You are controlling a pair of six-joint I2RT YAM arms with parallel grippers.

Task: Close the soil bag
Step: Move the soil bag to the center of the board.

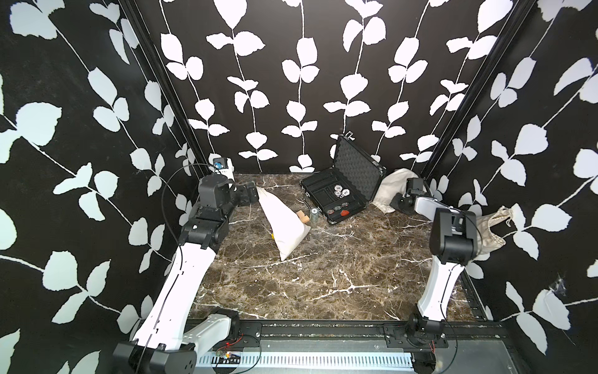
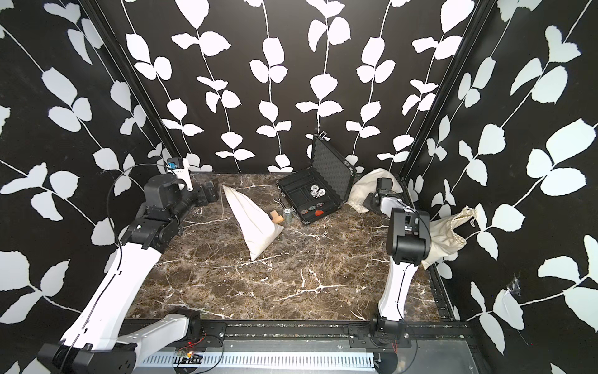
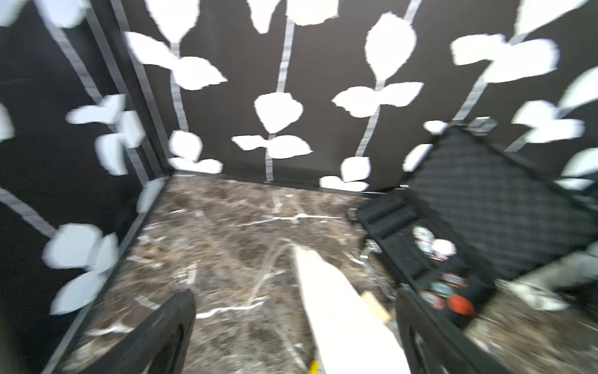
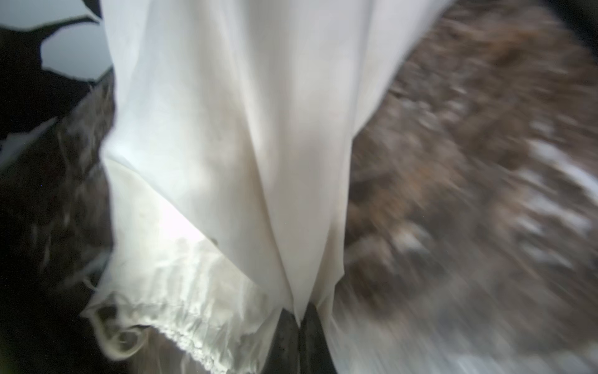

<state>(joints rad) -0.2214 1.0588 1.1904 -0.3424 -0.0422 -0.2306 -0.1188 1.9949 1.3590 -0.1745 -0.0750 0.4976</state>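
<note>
The soil bag (image 1: 284, 223) (image 2: 259, 226) is a full white cloth sack lying on the marble table, its narrow neck pointing to the back left. My left gripper (image 1: 254, 194) (image 3: 294, 296) stands open high above the table, clear of that neck. A loose drawstring trails from the neck. At the back right, my right gripper (image 1: 396, 202) (image 4: 300, 319) is shut on a fold of a second, limp white cloth bag (image 1: 390, 187) (image 4: 242, 145) with a gathered hem.
An open black case (image 1: 339, 194) with poker chips stands at the back centre. A wooden block (image 1: 303, 217) and a small metal can (image 1: 314, 215) sit between it and the soil bag. A third cloth bag (image 1: 492, 230) hangs by the right wall.
</note>
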